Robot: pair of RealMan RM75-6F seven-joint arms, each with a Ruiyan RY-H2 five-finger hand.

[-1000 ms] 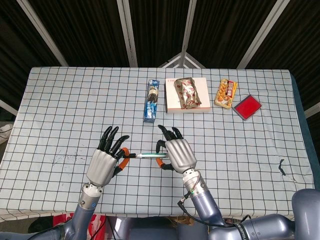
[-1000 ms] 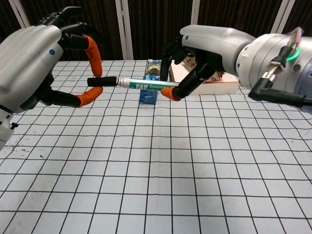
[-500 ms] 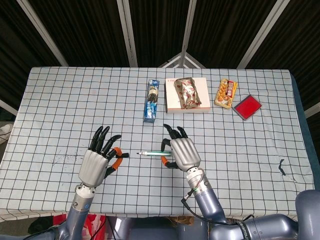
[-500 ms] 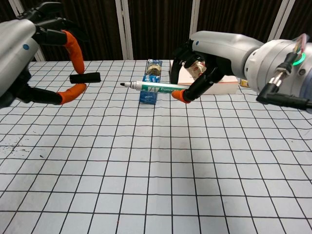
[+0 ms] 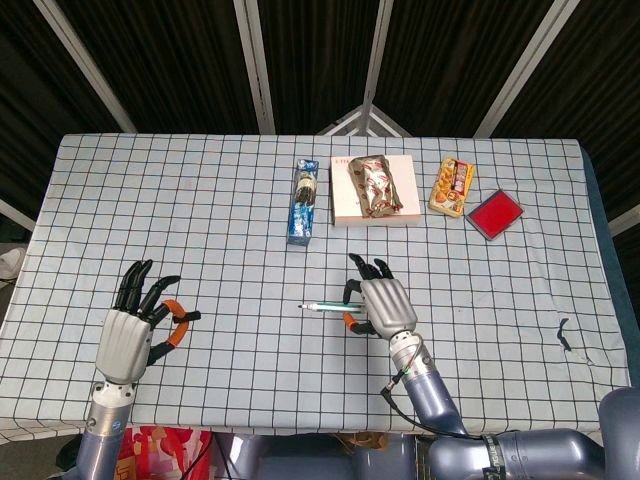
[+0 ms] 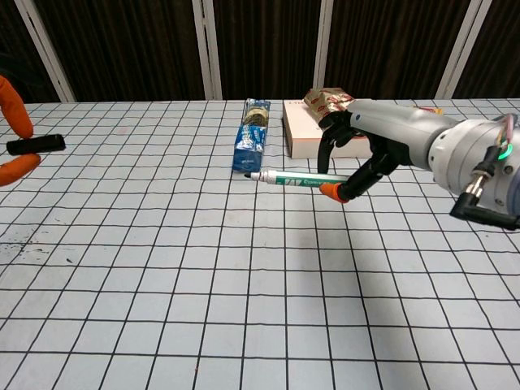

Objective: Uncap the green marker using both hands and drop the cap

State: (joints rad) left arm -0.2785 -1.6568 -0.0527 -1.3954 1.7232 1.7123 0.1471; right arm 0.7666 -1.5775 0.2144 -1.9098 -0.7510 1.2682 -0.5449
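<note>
One table with a checked cloth carries the items. Two hands are present: the left hand at 8 o'clock and the right hand at 4 o'clock. There is one marker and one cap. At 12 o'clock stand one blue packet, one flat box and one wrapped snack. At 2 o'clock lie one small printed pack and one red case.
</note>
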